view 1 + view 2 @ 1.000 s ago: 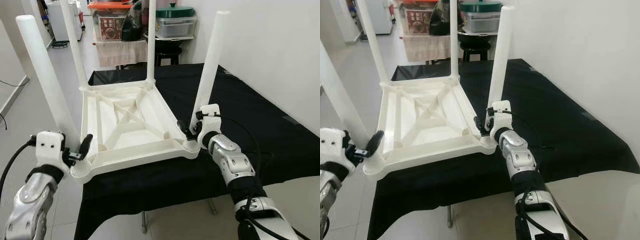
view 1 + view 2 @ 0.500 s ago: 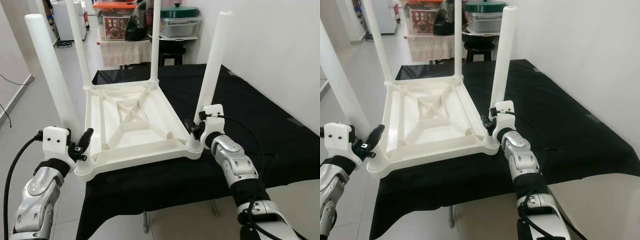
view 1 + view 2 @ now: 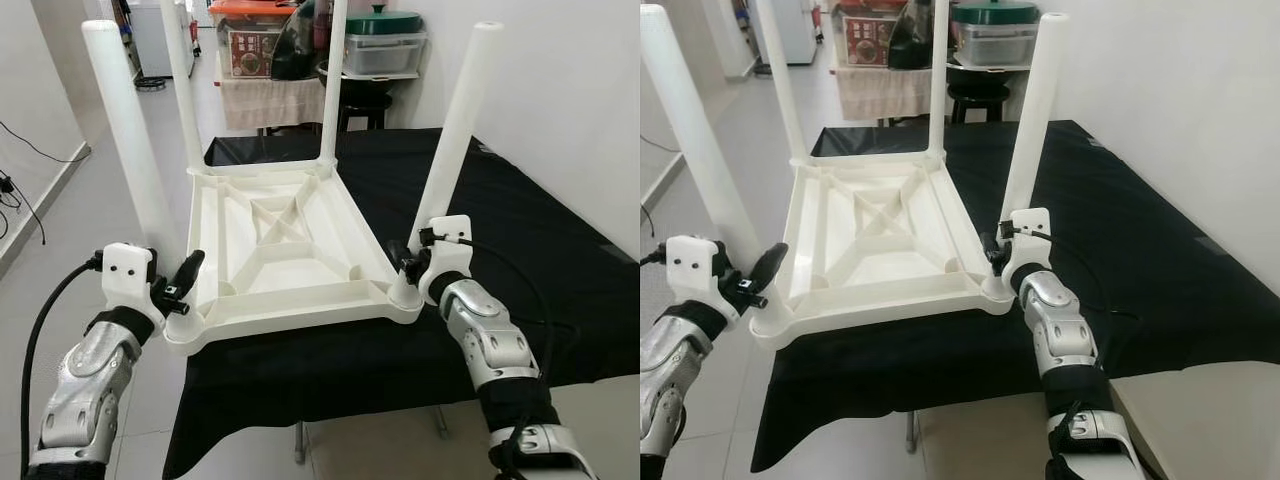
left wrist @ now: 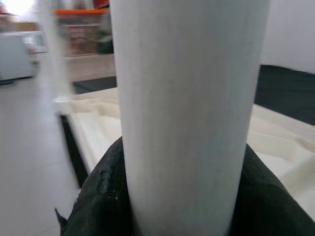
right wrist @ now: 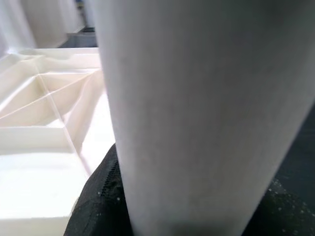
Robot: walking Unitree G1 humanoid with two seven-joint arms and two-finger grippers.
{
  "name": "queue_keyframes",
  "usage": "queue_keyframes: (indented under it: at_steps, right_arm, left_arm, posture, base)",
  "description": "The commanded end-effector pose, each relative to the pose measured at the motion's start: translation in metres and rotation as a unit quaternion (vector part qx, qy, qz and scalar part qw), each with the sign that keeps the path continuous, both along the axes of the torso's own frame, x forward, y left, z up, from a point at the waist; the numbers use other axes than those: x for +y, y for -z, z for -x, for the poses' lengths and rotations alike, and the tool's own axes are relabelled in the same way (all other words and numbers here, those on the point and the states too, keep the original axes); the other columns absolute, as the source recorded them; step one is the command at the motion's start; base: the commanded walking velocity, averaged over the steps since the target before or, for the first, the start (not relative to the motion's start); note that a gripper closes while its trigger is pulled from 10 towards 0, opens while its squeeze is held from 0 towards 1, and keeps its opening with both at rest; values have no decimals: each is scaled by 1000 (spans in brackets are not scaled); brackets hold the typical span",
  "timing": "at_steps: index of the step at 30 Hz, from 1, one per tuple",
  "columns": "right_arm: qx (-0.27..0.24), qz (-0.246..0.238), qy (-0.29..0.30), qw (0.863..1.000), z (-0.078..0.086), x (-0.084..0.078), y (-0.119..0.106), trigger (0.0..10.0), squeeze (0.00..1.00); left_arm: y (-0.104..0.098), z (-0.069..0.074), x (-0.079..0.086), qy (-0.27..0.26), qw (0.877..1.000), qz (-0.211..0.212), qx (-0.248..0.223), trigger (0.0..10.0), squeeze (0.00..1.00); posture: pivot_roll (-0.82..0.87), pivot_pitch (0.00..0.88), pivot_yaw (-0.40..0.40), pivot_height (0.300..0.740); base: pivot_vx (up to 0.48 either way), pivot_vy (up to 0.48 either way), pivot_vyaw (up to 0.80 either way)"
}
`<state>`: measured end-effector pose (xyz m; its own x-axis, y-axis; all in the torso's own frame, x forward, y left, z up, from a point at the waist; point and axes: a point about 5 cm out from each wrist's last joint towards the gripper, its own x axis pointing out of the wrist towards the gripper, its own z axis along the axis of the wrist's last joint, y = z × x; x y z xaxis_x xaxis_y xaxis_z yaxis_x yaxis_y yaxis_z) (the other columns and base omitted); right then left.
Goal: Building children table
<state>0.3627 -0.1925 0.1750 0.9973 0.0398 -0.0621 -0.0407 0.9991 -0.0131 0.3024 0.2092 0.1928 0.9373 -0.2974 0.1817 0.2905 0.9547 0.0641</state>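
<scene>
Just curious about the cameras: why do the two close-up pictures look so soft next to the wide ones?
Left wrist view: the white plastic table leg sits very close, background blurred. Right wrist view: another leg looms likewise, soft-edged. Left eye view: sharp, evenly lit.

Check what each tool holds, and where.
Left tool grips the upturned white table's near-left leg near its base; right tool grips the near-right leg likewise.

We stood in a home: tiled floor, lidded storage boxes stacked behind, a black-draped table by the wall.
</scene>
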Motion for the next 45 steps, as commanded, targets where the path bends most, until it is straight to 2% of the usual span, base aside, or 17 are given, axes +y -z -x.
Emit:
queue_keyframes:
  at_steps: [1, 6, 8, 14, 20, 21, 22, 23, 26, 27, 29, 30, 31, 41, 42, 44, 45]
  right_arm:
    - [-10, 7, 23, 1000, 2, -10, -5, 0, 0]
    - [-22, 5, 47, 999, 4, -11, -12, 0, 0]
    - [-23, 4, 54, 998, 4, -12, -12, 0, 0]
    - [-17, 4, 70, 997, 6, -18, -10, 0, 0]
    - [-6, 3, 54, 999, 6, -11, -6, 0, 0]
    - [2, 8, 48, 999, 5, -9, -3, 6471, 0]
    - [3, 10, 48, 999, 5, -8, -3, 6471, 0]
    - [3, 11, 49, 999, 5, -8, -3, 9412, 0]
    - [4, 22, 61, 998, 4, -8, -4, 10000, 0]
    - [5, 26, 66, 997, 3, -9, -4, 10000, 0]
    - [5, 26, 66, 997, 3, -9, -4, 10000, 0]
    - [5, 30, 68, 997, 3, -8, -4, 10000, 133]
    - [5, 32, 66, 997, 2, -6, -4, 10000, 1000]
    - [16, 17, 18, 1000, 5, 12, 0, 10000, 1000]
    - [18, 20, -1, 1000, 5, 16, 1, 10000, 639]
    - [19, 22, -15, 999, 6, 19, 1, 10000, 639]
    - [20, 21, -28, 999, 6, 21, 1, 10000, 0]
  left_arm:
    - [-34, -1, -13, 45, 997, -7, -67, 0, 0]
    - [-65, -8, -21, 84, 991, -15, -107, 0, 0]
    - [-67, -9, -22, 87, 990, -16, -110, 0, 0]
    - [-66, -12, -25, 96, 990, -21, -105, 0, 0]
    - [-50, -11, -31, 100, 992, -19, -79, 0, 0]
    - [-42, -11, -32, 94, 993, -21, -65, 7647, 0]
    - [-39, -11, -32, 93, 994, -23, -60, 7647, 0]
    - [-36, -11, -32, 91, 994, -25, -55, 10000, 0]
    - [-24, -12, -29, 78, 996, -26, -38, 10000, 0]
    - [-19, -12, -28, 73, 997, -27, -31, 10000, 682]
    - [-19, -12, -28, 73, 997, -27, -31, 10000, 682]
    - [-14, -12, -26, 65, 997, -27, -22, 10000, 1000]
    - [-9, -12, -22, 54, 998, -29, -16, 10000, 1000]
    - [-10, -22, 5, -73, 996, -54, -21, 10000, 1000]
    - [-9, -22, 5, -75, 996, -54, -21, 10000, 498]
    - [-9, -21, 4, -76, 995, -54, -21, 10000, 498]
    - [-8, -20, 2, -74, 996, -52, -21, 10000, 0]
  posture:
    - [26, 0, -36, 740]
    - [28, 0, -32, 740]
    - [28, 0, -30, 740]
    - [26, 0, -26, 740]
    - [30, 0, -24, 740]
    - [30, 0, -24, 740]
    - [30, 0, -24, 740]
    - [30, 0, -24, 740]
    - [36, 0, -26, 740]
    - [36, 0, -26, 740]
    - [36, 0, -26, 740]
    - [36, 0, -27, 740]
    - [36, 0, -27, 740]
    - [28, 0, -29, 740]
    - [28, 0, -29, 740]
    - [28, 0, -29, 740]
    - [27, 0, -27, 740]
  base:
    - [0, 0, 0]
    - [0, 0, 0]
    - [0, 0, 0]
    - [0, 0, 0]
    - [0, 0, 0]
    - [0, 0, 0]
    - [0, 0, 0]
    - [0, 0, 0]
    - [0, 0, 0]
    - [0, 0, 0]
    - [0, 0, 0]
    - [0, 0, 0]
    - [0, 0, 0]
    - [0, 0, 0]
    - [0, 0, 0]
    - [0, 0, 0]
    - [0, 0, 0]
